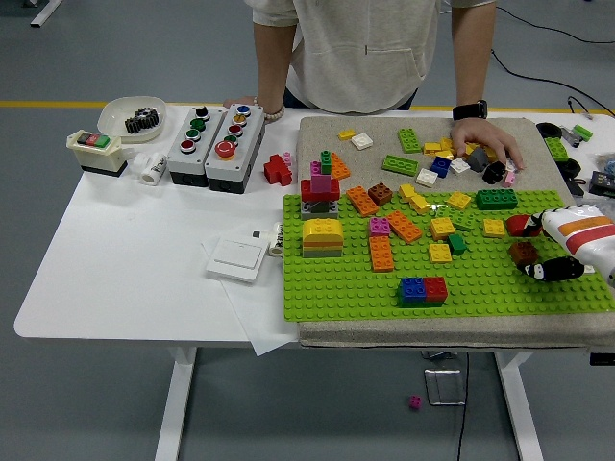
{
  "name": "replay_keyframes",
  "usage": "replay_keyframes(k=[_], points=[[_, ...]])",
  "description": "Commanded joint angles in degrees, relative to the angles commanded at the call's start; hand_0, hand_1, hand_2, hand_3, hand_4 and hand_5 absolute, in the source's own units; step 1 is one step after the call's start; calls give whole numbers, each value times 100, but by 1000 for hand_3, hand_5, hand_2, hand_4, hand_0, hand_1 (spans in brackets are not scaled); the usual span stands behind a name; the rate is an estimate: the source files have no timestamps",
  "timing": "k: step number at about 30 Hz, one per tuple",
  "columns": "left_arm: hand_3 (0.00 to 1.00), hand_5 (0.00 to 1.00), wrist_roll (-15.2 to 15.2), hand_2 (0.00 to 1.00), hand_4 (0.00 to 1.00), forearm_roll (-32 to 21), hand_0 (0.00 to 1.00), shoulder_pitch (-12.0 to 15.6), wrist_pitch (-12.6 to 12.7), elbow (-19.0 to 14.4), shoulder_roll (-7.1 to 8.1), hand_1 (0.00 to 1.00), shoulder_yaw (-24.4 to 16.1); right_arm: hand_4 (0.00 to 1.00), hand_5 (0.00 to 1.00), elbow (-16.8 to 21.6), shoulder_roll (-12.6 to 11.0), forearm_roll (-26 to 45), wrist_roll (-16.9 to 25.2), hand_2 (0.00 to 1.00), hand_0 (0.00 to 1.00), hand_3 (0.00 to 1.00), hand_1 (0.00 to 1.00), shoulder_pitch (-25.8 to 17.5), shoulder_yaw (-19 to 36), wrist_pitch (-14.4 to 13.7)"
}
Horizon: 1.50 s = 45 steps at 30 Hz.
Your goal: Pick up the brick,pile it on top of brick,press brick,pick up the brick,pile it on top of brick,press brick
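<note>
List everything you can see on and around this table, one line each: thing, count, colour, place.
Baseplate: one, green, table right.
Loose bricks: many, mixed colours, on baseplate and mat.
Yellow stack: one, baseplate left.
Button boxes: two, grey, far left.
Bowl with gear: one, white, far left.
Wall switch: one, white, beside baseplate.
Person's hand: one, resting on far bricks.
Right hand: one, at brown brick, right edge.

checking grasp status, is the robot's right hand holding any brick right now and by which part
Cannot be told. The right hand sits at the baseplate's right edge with a brown brick and a red brick at its fingers; no clear grip shows.
</note>
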Motion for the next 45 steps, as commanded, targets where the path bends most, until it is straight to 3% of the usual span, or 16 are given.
replay_keyframes(k=[8,15,38,39,44,45], points=[[588,662,-3,720,642,-13,756,-21,6,-3,-1,721,8,828,458,-86,-9,-75,30,656,620,606,589,102,-85,72],[588,661,-1,721,642,-15,757,-28,7,-6,-1,722,10,757,446,-159,-22,-135,56,633,620,584,572,149,-100,79],[588,661,3,722,642,-5,755,-52,11,-14,-4,723,12,733,434,-378,25,-83,154,623,617,577,565,186,-217,-12],[587,661,3,720,641,-5,755,-52,11,-14,-5,723,12,707,413,-384,27,-77,161,584,563,560,524,185,-222,-28],[587,661,7,720,641,6,755,-49,11,-14,-8,723,5,707,413,-405,35,-54,186,584,563,560,524,181,-245,-90],[587,661,7,720,641,9,756,-48,11,-15,-8,723,4,672,386,-407,36,-51,190,515,425,527,448,180,-249,-98]])
